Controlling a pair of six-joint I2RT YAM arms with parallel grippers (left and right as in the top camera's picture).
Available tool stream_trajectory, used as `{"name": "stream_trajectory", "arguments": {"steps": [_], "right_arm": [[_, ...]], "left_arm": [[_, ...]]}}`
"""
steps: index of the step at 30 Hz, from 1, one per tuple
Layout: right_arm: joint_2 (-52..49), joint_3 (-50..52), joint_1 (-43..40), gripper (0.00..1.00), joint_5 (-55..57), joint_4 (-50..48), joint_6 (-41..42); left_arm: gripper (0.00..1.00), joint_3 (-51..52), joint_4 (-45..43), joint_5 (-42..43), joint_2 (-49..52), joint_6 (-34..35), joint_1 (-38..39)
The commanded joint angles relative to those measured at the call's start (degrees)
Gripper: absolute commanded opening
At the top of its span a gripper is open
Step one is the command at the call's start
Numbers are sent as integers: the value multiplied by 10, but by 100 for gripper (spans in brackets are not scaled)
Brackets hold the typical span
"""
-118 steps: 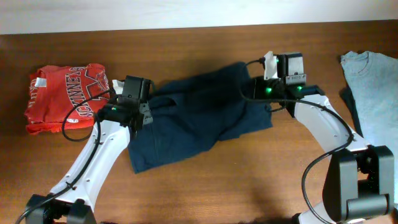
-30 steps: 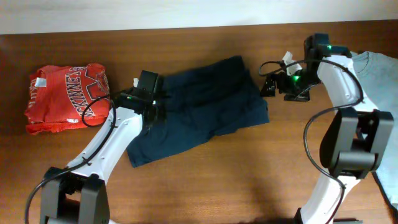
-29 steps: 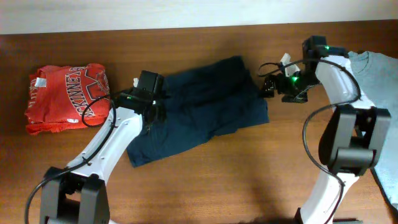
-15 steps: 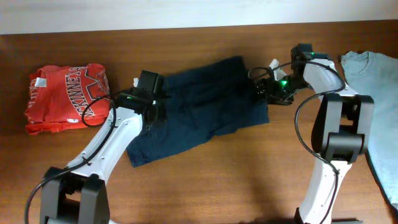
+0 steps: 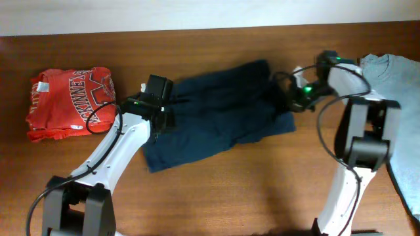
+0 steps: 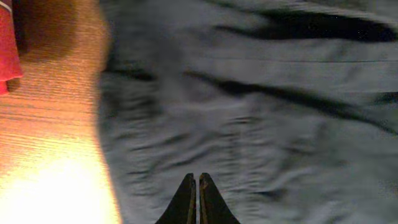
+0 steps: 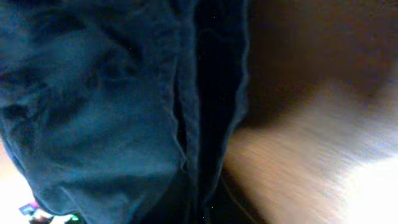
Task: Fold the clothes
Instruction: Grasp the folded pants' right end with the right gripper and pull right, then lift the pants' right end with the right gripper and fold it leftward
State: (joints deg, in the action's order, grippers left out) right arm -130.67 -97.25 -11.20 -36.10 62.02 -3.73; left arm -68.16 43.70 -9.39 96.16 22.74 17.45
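The clothes (image 5: 216, 118) are one dark navy garment, lying crumpled across the middle of the table. My left gripper (image 5: 159, 124) hovers over its left part. In the left wrist view its fingers (image 6: 197, 180) are shut tip to tip over the blurred fabric (image 6: 261, 124). My right gripper (image 5: 287, 101) is at the garment's right edge and is closed on it. The right wrist view is more than half filled with folds of navy cloth (image 7: 93, 106), and the fingers are lost in the dark beneath them.
A red shirt with white lettering (image 5: 69, 101) lies bundled at the far left; its edge shows in the left wrist view (image 6: 6, 43). A pale grey-blue T-shirt (image 5: 394, 85) lies at the right edge. Brown wooden table (image 5: 262, 190) in front.
My right gripper came in to the garment's right edge and took hold. The whole garment has slid a little to the right. My left arm has hardly moved.
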Motion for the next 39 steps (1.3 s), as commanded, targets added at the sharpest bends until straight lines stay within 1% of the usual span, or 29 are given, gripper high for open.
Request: {"name": "stream_trajectory", "arguments": {"steps": [1,5,9,10,14,18,21,22,26,27,30,39], "right_arm": [[18,5,-56,4,1,19,1],[38,5,-96,4,6,45,0],[43,5,-97,4,6,56,-5],[43,5,-89,4,6,59,-6],[47,5,-68,4,5,57,-5],[61,5,-59,4,5,57,-5],[81,5,-59,4,5,58,-5],[90,5,-59,4,5,60,-5],[120,5,-56,4,5,64,-6],[131,5,-47,4,5,64,-10],[143,5,-18,4,9,64,-21],[146,-5,143,4,22,45,-14]], "left_arm": [[4,-10,1,22,0,3,-1],[4,-10,0,38,0,4,-1],[4,-10,-14,43,1,4,-1],[1,-10,-30,52,3,4,0],[1,-9,-90,91,25,4,0],[1,-9,-134,148,81,8,-1],[1,-9,-155,201,118,13,-8],[1,-9,-159,217,136,27,-19],[1,-9,-160,248,153,36,-54],[1,-9,-163,264,155,36,-68],[1,-9,-165,277,157,36,-81],[1,-9,-171,283,157,36,-80]]}}
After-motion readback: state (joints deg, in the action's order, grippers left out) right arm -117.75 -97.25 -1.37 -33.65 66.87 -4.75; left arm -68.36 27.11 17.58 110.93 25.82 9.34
